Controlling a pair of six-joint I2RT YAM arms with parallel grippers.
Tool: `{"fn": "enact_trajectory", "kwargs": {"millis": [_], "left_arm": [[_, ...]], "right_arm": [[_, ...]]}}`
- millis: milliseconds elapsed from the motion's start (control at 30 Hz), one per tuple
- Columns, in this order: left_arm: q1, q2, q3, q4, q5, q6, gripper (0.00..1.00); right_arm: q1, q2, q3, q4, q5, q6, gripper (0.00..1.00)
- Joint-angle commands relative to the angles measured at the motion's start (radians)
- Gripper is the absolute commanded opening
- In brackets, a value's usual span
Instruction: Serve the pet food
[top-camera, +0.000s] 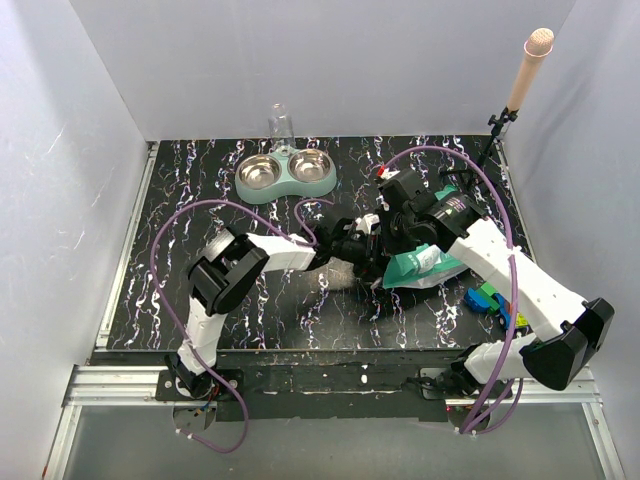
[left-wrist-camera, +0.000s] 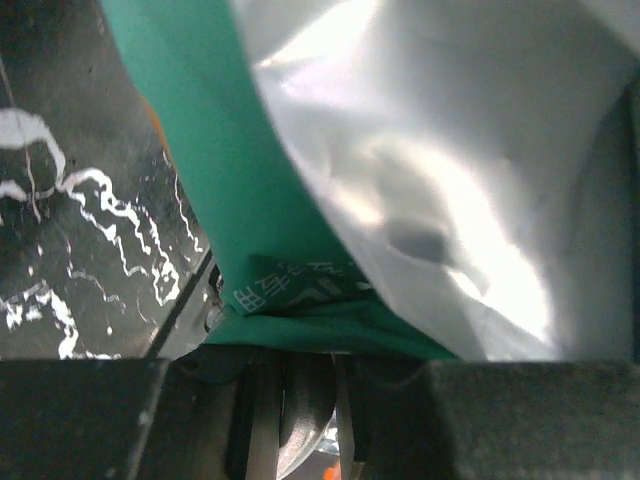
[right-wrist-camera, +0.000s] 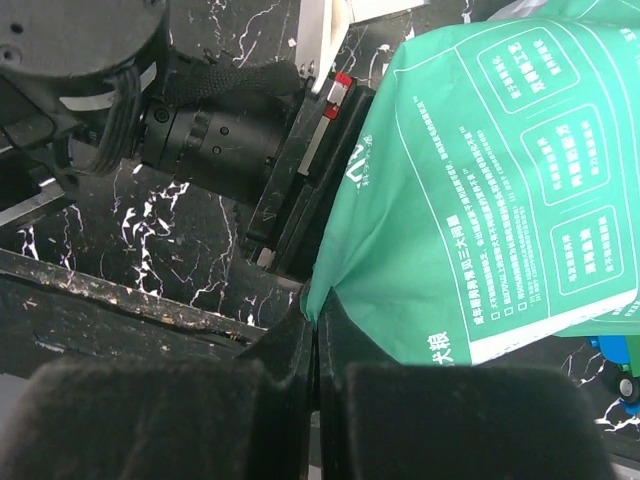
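The teal-and-white pet food bag lies on the table between the arms. No kibble shows. My right gripper is shut on a teal corner of the bag. My left gripper is at the bag's left edge. In the left wrist view the bag fills the frame and its teal edge lies across my fingers. The jaws stand apart with a grey curved piece between them, perhaps the scoop. I cannot tell whether they grip it. The mint-green double steel bowl stands at the back.
A clear bottle stands behind the bowl. A stand with a pink-tipped pole is at the back right. Blue and green toys lie right of the bag. A pale grey thing lies under the left gripper.
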Motion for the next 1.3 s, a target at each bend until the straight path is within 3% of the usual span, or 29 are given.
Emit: {"fn": "enact_trajectory", "kwargs": {"millis": [0, 133, 300, 433, 600, 800, 967, 1100, 1267], "left_arm": [[0.009, 0.063, -0.093, 0.319, -0.23, 0.066, 0.0], [0.009, -0.041, -0.239, 0.474, -0.205, 0.091, 0.0], [0.009, -0.171, -0.391, 0.522, -0.135, 0.034, 0.0], [0.009, -0.321, -0.428, 0.298, -0.129, 0.117, 0.0], [0.009, -0.418, -0.448, 0.178, -0.118, 0.111, 0.0], [0.007, -0.434, -0.283, -0.151, -0.179, 0.17, 0.0], [0.016, -0.382, -0.12, -0.19, -0.141, 0.118, 0.0], [0.03, -0.432, -0.137, -0.198, -0.103, 0.101, 0.0], [0.03, -0.55, -0.167, -0.336, -0.118, 0.138, 0.0]], "right_arm": [[0.03, -0.101, 0.145, 0.206, -0.174, 0.071, 0.01], [-0.004, -0.123, 0.121, 0.191, -0.148, 0.065, 0.01], [-0.053, -0.137, 0.102, 0.179, -0.115, 0.034, 0.01], [-0.102, -0.15, 0.091, 0.164, -0.095, 0.004, 0.01], [-0.153, -0.169, 0.081, 0.15, -0.065, -0.035, 0.01], [-0.157, -0.172, 0.058, 0.14, -0.077, -0.05, 0.01], [-0.157, -0.17, 0.025, 0.153, -0.068, -0.05, 0.01], [-0.159, -0.17, 0.028, 0.153, -0.033, -0.069, 0.01], [-0.168, -0.137, 0.05, 0.125, 0.012, -0.066, 0.01]]}}
